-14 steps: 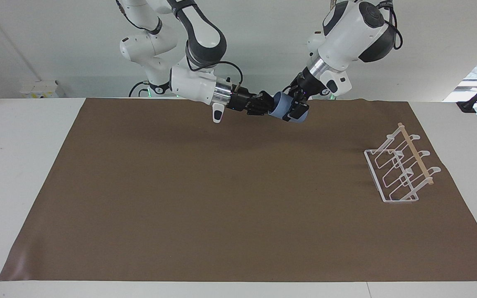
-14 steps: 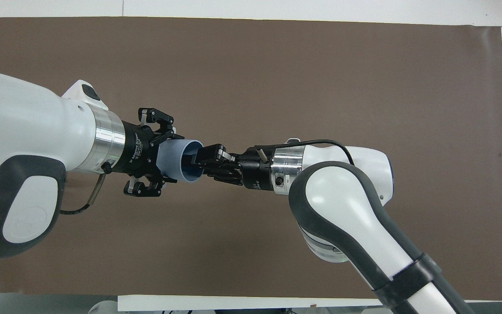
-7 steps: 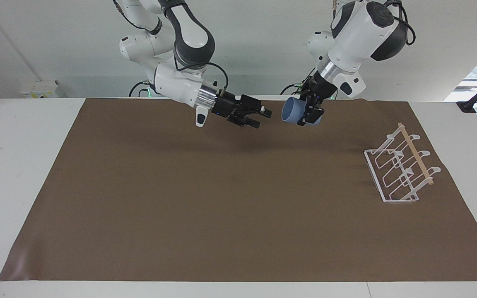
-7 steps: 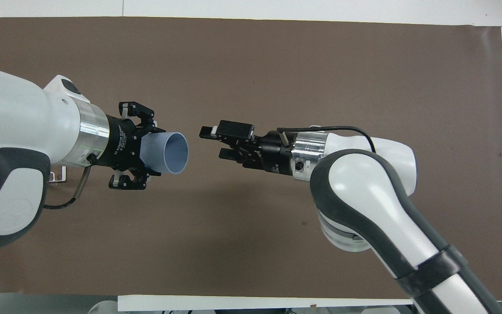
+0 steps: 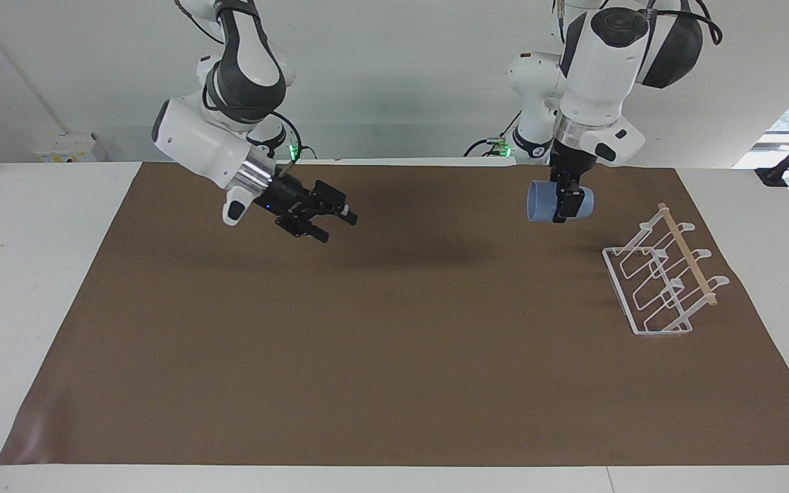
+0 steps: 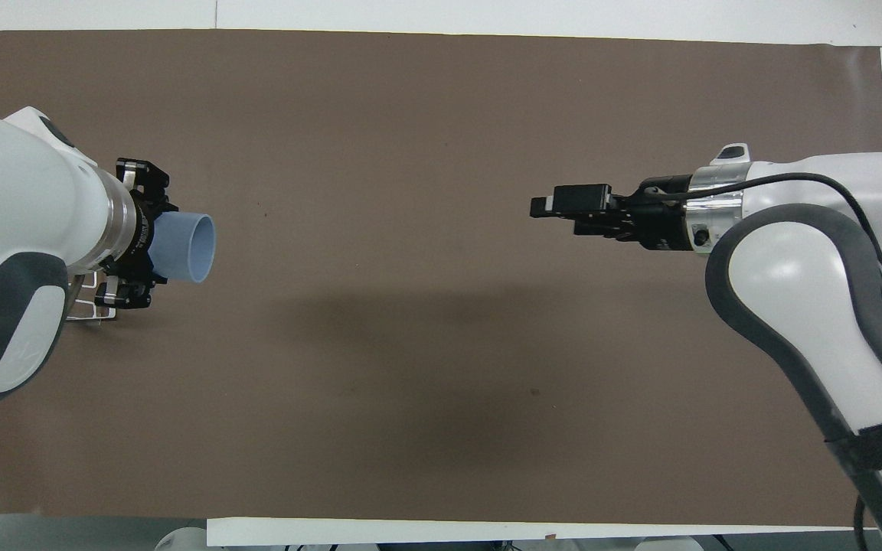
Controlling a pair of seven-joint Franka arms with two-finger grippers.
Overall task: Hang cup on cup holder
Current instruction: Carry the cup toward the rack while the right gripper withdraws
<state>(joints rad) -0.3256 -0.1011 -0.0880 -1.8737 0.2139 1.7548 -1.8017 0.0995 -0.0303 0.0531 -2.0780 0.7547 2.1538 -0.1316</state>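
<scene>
The left end effector (image 5: pixel 564 200) is gripping the cup (image 5: pixel 550 201) on its side in the air, mouth turned away from the cup holder (image 5: pixel 661 279) standing near it on the counter (image 5: pixel 394 342), while the right end effector (image 5: pixel 329 218), released, is moving away, well apart from that cup holder

Mat (image 5: pixel 394 356) lay on tabletop (image 5: pixel 38 274). Cup holder (image 5: pixel 661 281) stood on mat at left arm's end. Cup (image 5: pixel 544 202) hung on its side in left gripper (image 5: pixel 566 203), over mat near holder, apart from it. Right gripper (image 5: pixel 329 219) hung over mat toward right arm's end, well apart from cup.
</scene>
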